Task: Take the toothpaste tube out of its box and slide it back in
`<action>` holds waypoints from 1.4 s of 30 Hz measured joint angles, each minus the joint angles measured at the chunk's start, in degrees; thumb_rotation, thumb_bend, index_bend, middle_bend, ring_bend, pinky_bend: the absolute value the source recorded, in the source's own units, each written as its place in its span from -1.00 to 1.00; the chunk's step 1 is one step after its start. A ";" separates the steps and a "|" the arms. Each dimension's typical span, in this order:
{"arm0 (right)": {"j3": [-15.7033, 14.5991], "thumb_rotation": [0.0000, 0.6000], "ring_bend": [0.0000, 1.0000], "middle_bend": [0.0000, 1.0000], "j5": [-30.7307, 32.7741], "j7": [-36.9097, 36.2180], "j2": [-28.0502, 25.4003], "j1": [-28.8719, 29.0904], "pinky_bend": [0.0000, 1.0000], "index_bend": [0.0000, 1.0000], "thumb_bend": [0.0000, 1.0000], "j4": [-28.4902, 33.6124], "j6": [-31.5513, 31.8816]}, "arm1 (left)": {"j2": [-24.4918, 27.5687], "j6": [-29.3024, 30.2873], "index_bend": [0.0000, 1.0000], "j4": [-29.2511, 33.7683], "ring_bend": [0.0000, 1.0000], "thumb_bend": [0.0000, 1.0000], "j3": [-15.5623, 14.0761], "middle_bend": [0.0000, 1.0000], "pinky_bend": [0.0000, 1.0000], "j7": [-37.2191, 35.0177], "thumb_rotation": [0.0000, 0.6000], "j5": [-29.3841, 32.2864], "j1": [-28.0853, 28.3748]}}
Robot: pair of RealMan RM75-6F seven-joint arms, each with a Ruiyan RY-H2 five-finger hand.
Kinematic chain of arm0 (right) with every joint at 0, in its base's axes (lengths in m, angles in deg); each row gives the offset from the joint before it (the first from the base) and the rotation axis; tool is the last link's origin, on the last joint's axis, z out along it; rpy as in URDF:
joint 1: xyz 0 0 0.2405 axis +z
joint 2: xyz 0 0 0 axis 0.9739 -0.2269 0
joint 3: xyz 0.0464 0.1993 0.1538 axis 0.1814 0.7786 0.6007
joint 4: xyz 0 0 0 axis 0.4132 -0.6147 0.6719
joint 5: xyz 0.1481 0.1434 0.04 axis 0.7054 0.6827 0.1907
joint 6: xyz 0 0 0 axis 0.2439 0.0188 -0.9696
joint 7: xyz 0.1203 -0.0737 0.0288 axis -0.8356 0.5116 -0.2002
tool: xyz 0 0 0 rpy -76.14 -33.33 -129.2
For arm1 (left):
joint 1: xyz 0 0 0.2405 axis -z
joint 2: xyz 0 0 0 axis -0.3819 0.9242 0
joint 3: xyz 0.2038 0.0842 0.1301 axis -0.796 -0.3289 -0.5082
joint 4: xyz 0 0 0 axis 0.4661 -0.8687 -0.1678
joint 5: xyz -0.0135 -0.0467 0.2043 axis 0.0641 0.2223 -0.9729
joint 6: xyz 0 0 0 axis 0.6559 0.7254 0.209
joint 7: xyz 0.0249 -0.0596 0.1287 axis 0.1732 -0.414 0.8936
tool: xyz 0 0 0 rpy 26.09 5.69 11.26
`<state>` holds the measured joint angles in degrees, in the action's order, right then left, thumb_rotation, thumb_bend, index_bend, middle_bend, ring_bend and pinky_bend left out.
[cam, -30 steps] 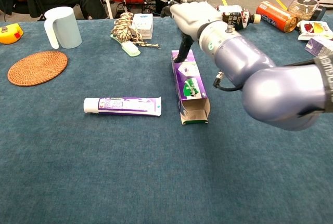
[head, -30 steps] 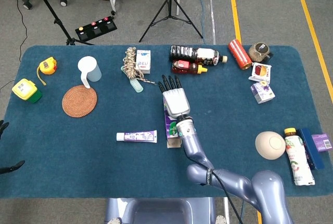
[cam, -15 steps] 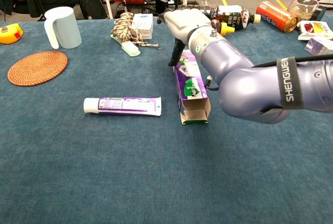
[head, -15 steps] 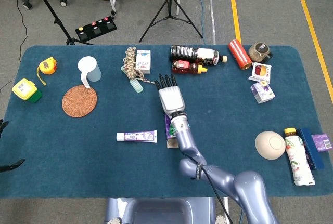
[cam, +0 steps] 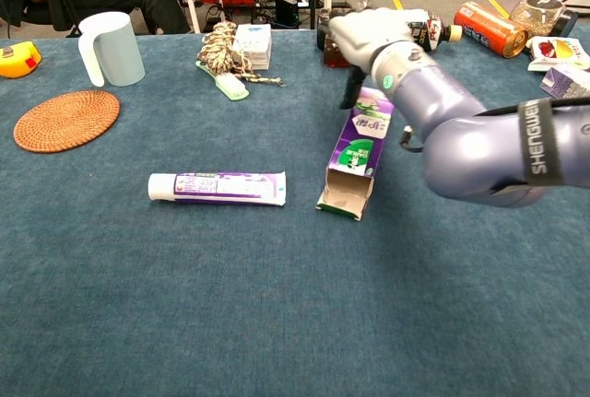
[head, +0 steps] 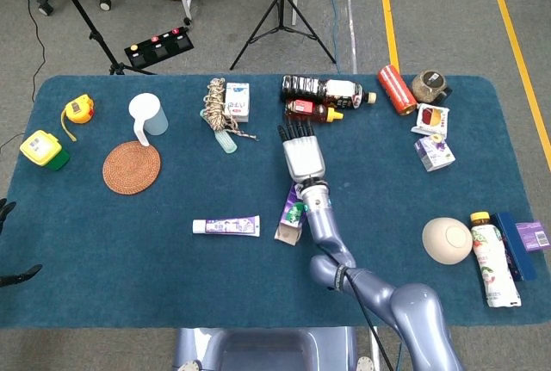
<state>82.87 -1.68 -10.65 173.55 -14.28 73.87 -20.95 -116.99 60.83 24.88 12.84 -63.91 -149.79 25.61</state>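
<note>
While "SHENGWEI" marks the right arm [cam: 516, 153], box [cam: 358, 152] print stays unreadable.

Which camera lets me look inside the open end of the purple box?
The chest view: the purple box points its open end at that camera, so its brown inside shows. In the head view the box is small and partly hidden under the arm.

The right arm is extended from the lower right of the head view out over the middle of the table, its silver forearm angled forward and to the left. The right hand [head: 303, 157] is held palm down, with its dark fingers [head: 297, 131] stretched forward and slightly apart. In the chest view, the same hand [cam: 367, 30] is seen from behind. Only dark fingertips of the left hand [head: 7, 212] are seen at the left edge.
</note>
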 measured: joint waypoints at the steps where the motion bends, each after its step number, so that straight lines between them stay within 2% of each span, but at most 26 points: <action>1: -0.27 1.00 -0.94 -0.92 -0.04 0.32 -0.79 -0.67 -0.99 -0.76 -1.00 0.20 0.11 | -0.02 0.15 -1.00 0.04 -1.00 -0.94 -0.06 -1.00 -0.84 0.09 1.00 -0.15 -0.05; 11: -2.11 1.00 -0.94 -0.93 0.61 4.05 -7.47 -5.48 -0.99 -0.78 -1.00 4.02 0.10 | -0.43 1.16 -1.00 0.32 -1.00 -0.95 -0.65 -1.00 -0.84 1.17 1.00 -1.48 -0.44; 23: -5.56 1.00 -0.94 -0.91 0.51 7.31 -17.84 -10.00 -0.99 -0.79 -1.00 17.60 -1.52 | -0.82 2.05 -1.00 0.62 -1.00 -0.95 -1.06 -1.00 -0.84 2.11 1.00 -2.39 -0.76; 27: -6.20 1.00 -0.93 -0.90 1.39 8.03 -23.50 -10.14 -0.97 -0.80 -1.00 25.01 -5.19 | -0.80 2.02 -1.00 0.57 -1.00 -0.95 -1.00 -1.00 -0.84 2.02 1.00 -2.30 -0.72; 33: -9.04 1.00 -0.94 -0.88 3.56 9.10 -35.87 -9.31 -0.90 -0.79 -1.00 37.85 -16.25 | -0.93 1.86 -1.00 0.57 -1.00 -0.95 -1.03 -1.00 -0.84 2.38 1.00 -2.26 -0.64; 36: -11.20 1.00 -0.92 -0.87 1.25 7.86 -38.78 -8.93 -0.84 -0.78 -1.00 40.85 -19.98 | -1.07 1.70 -1.00 0.65 -1.00 -0.95 -1.06 -1.00 -0.84 2.87 1.00 -2.16 -0.57; 42: -14.53 1.00 -0.91 -0.86 -9.18 1.27 -38.93 -8.60 -0.78 -0.77 -1.00 41.18 -21.69 | -1.33 1.55 -1.00 0.76 -1.00 -0.95 -1.04 -1.00 -0.84 3.54 1.00 -1.90 -0.49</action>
<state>68.34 -10.86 -9.38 134.62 -22.88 115.05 -42.64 -118.32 62.38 25.64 11.79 -60.37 -151.69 25.12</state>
